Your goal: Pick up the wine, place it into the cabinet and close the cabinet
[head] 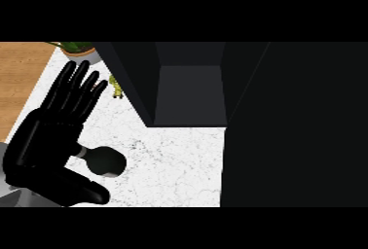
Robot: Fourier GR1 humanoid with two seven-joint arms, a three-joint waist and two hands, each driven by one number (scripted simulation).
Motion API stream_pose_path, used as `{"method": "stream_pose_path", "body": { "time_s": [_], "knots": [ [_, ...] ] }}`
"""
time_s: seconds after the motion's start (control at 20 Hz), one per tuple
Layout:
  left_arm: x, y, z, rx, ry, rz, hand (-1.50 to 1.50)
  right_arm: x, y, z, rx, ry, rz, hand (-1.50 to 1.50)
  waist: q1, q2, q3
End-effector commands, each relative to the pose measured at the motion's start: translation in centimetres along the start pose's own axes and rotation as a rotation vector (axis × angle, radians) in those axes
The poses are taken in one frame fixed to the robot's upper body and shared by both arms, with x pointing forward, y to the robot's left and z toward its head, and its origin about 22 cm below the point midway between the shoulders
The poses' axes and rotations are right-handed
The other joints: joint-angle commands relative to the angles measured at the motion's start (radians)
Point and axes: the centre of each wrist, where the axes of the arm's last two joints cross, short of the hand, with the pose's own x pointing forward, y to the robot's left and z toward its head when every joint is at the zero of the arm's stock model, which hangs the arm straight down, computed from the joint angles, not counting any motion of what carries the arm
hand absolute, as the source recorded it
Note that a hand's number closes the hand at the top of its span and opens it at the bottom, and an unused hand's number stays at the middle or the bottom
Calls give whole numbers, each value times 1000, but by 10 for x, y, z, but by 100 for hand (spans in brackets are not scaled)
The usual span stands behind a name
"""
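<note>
Wine (108, 161) stands upright on the white counter (173, 165), near-left, just right of the left hand (54, 133); the open cabinet (191, 92) sits farther back and right. Next step looks like the pickup: bring the palm alongside the bottle and curl around its body, not the neck. Left hand is open, fingers straight, pointing far, holding nothing; right hand isn't visible.
</note>
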Motion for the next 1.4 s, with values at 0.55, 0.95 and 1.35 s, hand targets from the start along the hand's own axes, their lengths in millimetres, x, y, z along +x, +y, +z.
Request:
{"method": "stream_pose_path", "body": {
  "time_s": [0.55,0.95,1.35],
  "knots": [
    [9,-11,21,9,17,-17,-150,9,-13,-16,3,15,-4,-150,5,0,0],
    [4,-1,40,61,44,-59,-150,26,15,3,12,5,-10,-150,3,0,0],
    [-20,34,56,122,50,-103,-150,20,12,-7,12,18,11,-150,3,0,0]
  ]
}}
